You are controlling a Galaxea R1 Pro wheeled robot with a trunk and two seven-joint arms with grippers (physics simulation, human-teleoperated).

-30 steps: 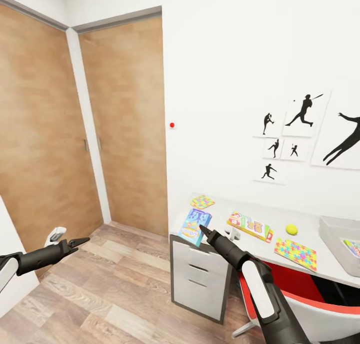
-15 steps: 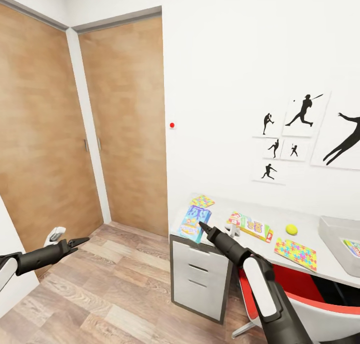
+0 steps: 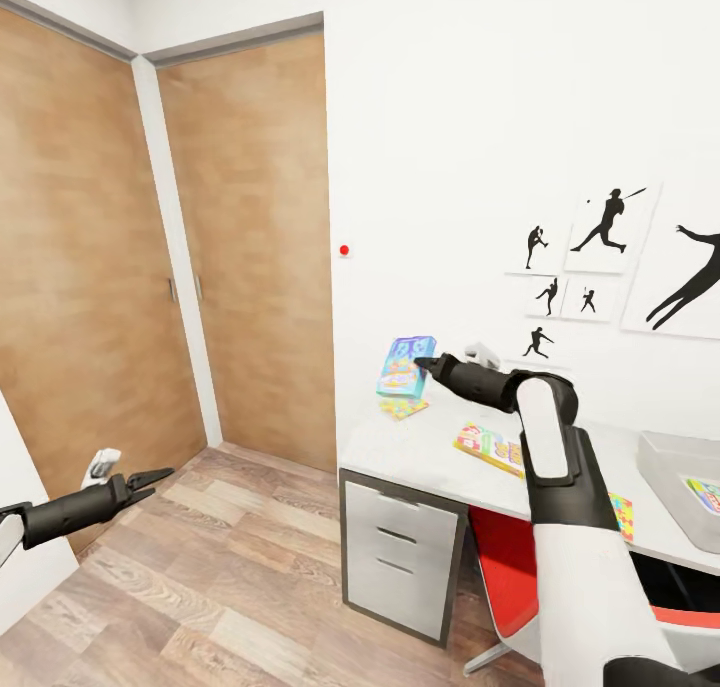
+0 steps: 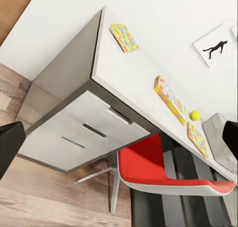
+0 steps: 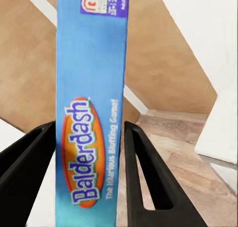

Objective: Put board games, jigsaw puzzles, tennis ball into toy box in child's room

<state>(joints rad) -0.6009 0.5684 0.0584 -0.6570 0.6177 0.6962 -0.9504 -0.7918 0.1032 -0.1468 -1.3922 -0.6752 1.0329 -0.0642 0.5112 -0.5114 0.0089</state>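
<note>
Task status: partly done, by my judgement. The toy box (image 3: pixel 668 472) sits at the right edge of the head frame on the white surface (image 3: pixel 420 445), and one coloured item already lies inside it (image 3: pixel 706 491); what it is cannot be told.

Right hand (image 3: pixel 425 364), centre of the head frame, is clenched on the blue Balderdash board game (image 3: pixel 405 366), carried in the air above the left end of the surface. The right wrist view confirms it: both fingers (image 5: pixel 144 172) press the box's flanks (image 5: pixel 89 113).

Left hand (image 3: pixel 150 478), lower left of the head frame, hangs over the wood floor (image 3: pixel 220 577); it is open and empty.

Outstanding, as far as visible:
- one jigsaw puzzle (image 3: pixel 404 407) flat on the surface just below the held game;
- a second board game (image 3: pixel 488 447) at mid-surface;
- a second puzzle (image 3: pixel 622 514), mostly hidden by the right arm, clearer in the left wrist view (image 4: pixel 197 138);
- the tennis ball (image 4: pixel 195 115), right of centre in the left wrist view.

Change against one second ago: the blue game was low at the surface's front-left corner with the right hand reaching up from below; it is now lifted clear and higher, near the wall. The left hand is at about the same height.
</note>
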